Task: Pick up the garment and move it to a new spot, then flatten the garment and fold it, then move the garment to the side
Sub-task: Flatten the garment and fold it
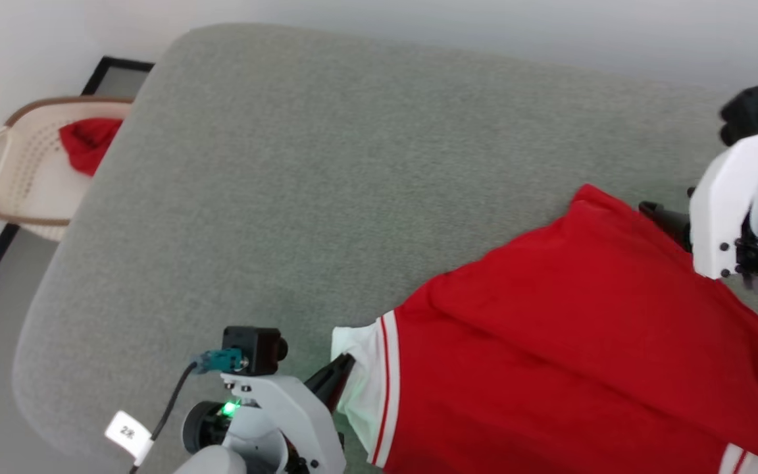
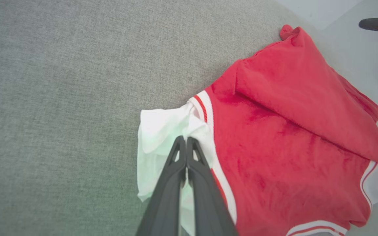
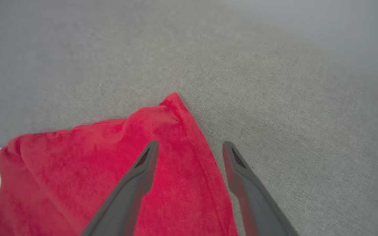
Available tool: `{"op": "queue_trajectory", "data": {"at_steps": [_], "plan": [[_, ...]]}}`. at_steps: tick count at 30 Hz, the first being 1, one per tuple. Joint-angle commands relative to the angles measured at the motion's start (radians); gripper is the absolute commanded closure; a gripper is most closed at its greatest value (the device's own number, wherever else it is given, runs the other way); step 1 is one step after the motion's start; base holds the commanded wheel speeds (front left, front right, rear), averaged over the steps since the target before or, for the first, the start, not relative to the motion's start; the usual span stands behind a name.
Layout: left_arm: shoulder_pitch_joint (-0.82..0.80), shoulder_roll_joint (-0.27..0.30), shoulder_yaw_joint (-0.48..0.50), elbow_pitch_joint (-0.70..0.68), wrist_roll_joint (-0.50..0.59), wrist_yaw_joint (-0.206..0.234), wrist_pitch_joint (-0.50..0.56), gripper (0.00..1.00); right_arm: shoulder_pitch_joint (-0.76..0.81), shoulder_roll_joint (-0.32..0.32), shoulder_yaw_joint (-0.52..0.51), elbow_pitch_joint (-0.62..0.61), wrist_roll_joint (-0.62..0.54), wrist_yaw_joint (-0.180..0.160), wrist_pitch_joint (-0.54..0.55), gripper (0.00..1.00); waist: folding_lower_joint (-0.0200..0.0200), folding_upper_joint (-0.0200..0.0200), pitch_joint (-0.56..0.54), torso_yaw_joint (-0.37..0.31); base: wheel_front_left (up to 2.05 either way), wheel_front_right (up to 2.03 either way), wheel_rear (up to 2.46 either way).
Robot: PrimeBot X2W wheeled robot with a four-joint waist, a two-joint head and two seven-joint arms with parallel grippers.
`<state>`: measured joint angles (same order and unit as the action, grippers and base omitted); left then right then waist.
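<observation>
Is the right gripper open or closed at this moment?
Open. The right gripper shows its two fingers wide apart, straddling the garment edge over the grey surface.

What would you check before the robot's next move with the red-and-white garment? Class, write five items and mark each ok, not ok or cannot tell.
1. Left claw shut on the garment at its white panel: ok.
2. Right claw open, straddling the garment's red edge: ok.
3. Right claw's fingers touching the fabric: cannot tell.
4. Garment lying flat: not ok; a fold crosses the red part and the white panel is bunched.
5. Bare grey surface beside the garment for spreading: ok.
</observation>
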<state>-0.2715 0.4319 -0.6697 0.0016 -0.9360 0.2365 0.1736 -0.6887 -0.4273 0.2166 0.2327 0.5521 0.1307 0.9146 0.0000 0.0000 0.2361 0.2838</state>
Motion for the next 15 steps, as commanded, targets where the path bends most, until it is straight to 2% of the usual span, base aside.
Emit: {"op": "queue_trajectory", "data": {"at_steps": [1, 8, 15], "plan": [[-0.018, -0.015, -0.007, 0.015, 0.006, -0.012, -0.006, 1.0, -0.049, -0.014, 0.057, 0.065, 0.017, 0.0, 0.009, 0.0, 0.0, 0.0, 0.03, 0.047, 0.0, 0.0, 0.0], [-0.055, -0.06, -0.027, 0.066, 0.003, -0.046, -0.017, 1.0, -0.177, -0.041, 0.192, 0.303, 0.021, 0.0, 0.054, 0.0, 0.0, 0.0, 0.065, 0.106, 0.0, 0.0, 0.0], [-0.077, -0.088, -0.037, 0.107, -0.001, -0.07, -0.03, 1.0, -0.237, -0.017, 0.266, 0.484, 0.04, 0.0, 0.126, 0.0, 0.0, 0.0, 0.085, 0.141, 0.0, 0.0, 0.0]]}}
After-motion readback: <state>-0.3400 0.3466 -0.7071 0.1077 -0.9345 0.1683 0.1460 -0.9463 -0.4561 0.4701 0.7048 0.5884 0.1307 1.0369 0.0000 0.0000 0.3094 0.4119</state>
